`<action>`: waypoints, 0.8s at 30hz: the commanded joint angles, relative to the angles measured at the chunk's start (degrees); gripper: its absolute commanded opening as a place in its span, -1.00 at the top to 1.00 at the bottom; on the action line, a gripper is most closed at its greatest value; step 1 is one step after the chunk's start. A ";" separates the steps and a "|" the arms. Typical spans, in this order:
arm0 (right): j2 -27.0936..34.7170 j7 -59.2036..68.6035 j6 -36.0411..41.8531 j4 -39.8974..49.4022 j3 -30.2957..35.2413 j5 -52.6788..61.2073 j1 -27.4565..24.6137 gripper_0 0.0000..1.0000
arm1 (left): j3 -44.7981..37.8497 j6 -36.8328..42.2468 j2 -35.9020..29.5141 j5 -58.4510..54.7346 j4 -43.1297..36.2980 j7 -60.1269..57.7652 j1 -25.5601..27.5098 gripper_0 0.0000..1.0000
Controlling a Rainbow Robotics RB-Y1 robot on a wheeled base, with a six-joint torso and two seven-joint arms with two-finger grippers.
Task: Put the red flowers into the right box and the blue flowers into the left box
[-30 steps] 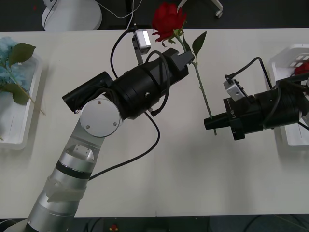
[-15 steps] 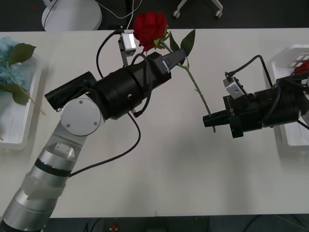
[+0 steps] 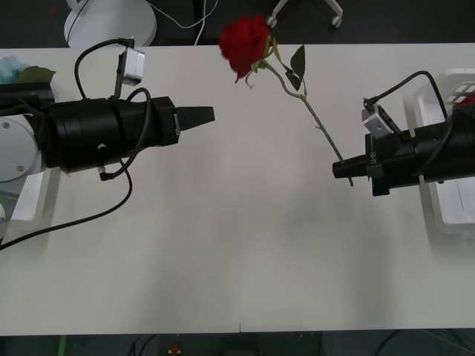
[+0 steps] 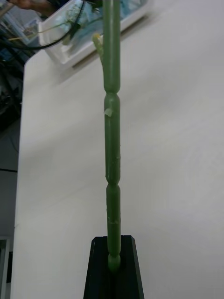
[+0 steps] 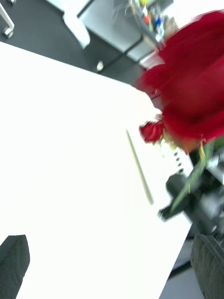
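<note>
Front view | right gripper at right-centre, clamped on the bottom end of a red rose, stem slanting to the bloom at top centre, likely held low so the head swings clear toward the right box | left gripper left-centre, fingers spread, empty | left box at left edge.

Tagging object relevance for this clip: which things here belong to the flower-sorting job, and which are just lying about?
Job:
red rose, stem end held by the right gripper
blue flowers
left box
right box
left gripper, open

Lying about:
white stand base
chair casters
</note>
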State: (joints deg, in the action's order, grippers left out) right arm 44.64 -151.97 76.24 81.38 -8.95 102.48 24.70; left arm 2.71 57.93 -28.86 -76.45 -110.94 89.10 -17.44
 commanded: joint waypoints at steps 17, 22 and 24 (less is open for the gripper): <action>22.34 39.12 1.81 -16.70 13.43 -24.17 -0.53 1.00 | -3.59 6.40 -6.12 -10.12 4.41 44.67 1.79 -1.00; 21.37 39.91 2.16 -20.56 13.52 -30.85 -0.53 1.00 | -0.87 3.50 -6.12 -12.06 4.33 48.89 3.02 -1.00; 20.40 40.96 2.34 -21.44 13.35 -34.37 -0.62 1.00 | -0.69 3.59 -6.30 -12.59 4.33 49.06 3.55 -1.00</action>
State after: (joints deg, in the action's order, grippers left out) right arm 64.68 -114.33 78.12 60.73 3.00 71.78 24.41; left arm 0.68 62.21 -32.86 -87.56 -106.06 140.45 -15.71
